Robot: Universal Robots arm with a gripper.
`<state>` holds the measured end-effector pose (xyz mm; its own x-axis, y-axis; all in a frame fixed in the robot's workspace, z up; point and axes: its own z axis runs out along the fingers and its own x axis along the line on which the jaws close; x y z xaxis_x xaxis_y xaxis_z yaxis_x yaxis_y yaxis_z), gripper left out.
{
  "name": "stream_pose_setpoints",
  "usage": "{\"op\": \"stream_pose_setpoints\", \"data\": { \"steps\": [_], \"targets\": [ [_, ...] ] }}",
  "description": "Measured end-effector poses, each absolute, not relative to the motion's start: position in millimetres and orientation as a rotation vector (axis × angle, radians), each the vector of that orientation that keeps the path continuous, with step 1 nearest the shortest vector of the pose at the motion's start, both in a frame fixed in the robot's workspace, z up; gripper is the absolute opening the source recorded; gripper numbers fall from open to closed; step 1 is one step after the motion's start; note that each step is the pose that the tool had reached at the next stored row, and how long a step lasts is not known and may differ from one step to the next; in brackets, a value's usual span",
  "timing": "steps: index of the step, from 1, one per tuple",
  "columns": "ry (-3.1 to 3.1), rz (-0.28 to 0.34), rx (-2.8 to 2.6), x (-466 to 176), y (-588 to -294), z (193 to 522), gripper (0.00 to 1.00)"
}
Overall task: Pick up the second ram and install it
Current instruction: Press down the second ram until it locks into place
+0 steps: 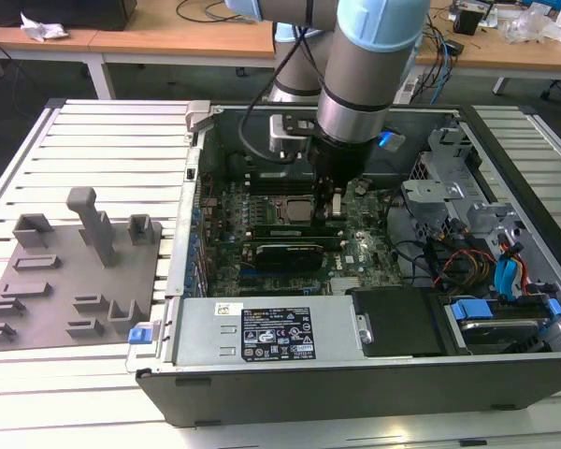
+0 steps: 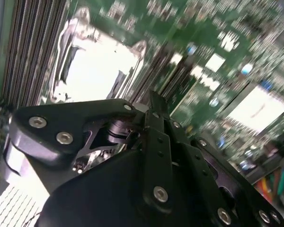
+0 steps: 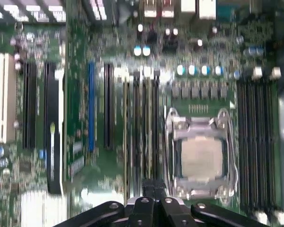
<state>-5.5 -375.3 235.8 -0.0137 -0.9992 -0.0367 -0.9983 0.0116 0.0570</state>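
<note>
Exterior view, gripper directly over second ram

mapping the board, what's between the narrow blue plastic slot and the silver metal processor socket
In the first wrist view, long black parallel slots fill the stretch from narrow blue slot to silver processor socket.

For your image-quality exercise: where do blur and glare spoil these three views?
Exterior view: sharp, unevenly lit. Second wrist view: the motherboard is smeared, the processor socket glares white, and the gripper stays crisp. First wrist view: softly blurred throughout, with bright spots on the socket's metal frame.
</note>
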Motion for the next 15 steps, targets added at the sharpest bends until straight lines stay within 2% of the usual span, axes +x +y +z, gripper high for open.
{"op": "stream_pose_setpoints", "data": {
  "steps": [8, 15],
  "targets": [
    [-2.228, -0.095, 2.2, -64.1, -375.4, 231.0, 0.1],
    [-2.229, -0.097, 2.201, -63.2, -375.3, 233.4, 0.1]
  ]
}}
